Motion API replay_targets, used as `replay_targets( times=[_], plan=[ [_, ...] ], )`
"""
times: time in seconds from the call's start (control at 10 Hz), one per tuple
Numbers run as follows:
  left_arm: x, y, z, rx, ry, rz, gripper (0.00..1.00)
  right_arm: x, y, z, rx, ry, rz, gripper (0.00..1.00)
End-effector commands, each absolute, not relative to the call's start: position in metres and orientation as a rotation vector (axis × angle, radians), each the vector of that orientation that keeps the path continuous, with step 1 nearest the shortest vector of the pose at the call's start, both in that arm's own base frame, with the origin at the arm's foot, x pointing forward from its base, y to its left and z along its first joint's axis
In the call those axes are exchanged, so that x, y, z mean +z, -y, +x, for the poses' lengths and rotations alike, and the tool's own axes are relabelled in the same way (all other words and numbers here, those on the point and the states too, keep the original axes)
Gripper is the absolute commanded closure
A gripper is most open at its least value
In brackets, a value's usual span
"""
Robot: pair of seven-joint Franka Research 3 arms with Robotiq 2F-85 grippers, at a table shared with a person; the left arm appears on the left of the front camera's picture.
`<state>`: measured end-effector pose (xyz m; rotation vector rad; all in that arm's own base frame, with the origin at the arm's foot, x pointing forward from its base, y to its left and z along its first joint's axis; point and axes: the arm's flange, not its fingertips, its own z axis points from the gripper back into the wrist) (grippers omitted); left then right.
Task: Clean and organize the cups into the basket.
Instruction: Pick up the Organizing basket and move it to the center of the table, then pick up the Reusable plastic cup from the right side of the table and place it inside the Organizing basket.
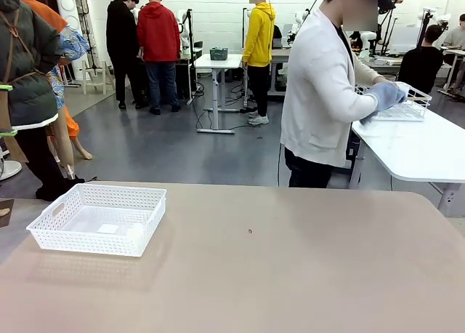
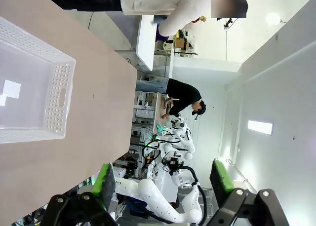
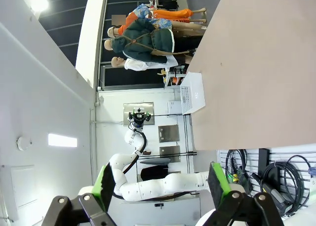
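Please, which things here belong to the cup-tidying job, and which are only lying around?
For the job:
white lattice basket, empty, at the left of the table
left gripper, open
right gripper, open

Just around:
white wire basket on the side table, by the person's gloved hand
dark speck on the table

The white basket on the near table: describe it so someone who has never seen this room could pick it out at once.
Start at the wide brown table in the foreground. Near its left end sits the basket, shallow, rectangular, white plastic. Fine lattice walls and cut-out handles set it apart from the wire-frame basket on the white table behind.
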<state>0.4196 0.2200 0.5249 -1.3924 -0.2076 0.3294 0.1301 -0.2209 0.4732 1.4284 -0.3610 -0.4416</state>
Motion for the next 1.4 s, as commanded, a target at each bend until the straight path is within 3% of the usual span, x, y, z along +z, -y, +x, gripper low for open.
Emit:
replay_targets(
  times=[0.0,1.3],
  plan=[
    [0.5265,-0.2232,0.4206,0.313,0.215,-1.401,0.0,0.4741,0.2233,0.1262,-0.429,0.377,1.44,0.0],
    [0.5265,-0.2232,0.4206,0.313,0.215,-1.401,0.0,0.4741,0.2233,0.1262,-0.429,0.377,1.44,0.0]
  ],
)
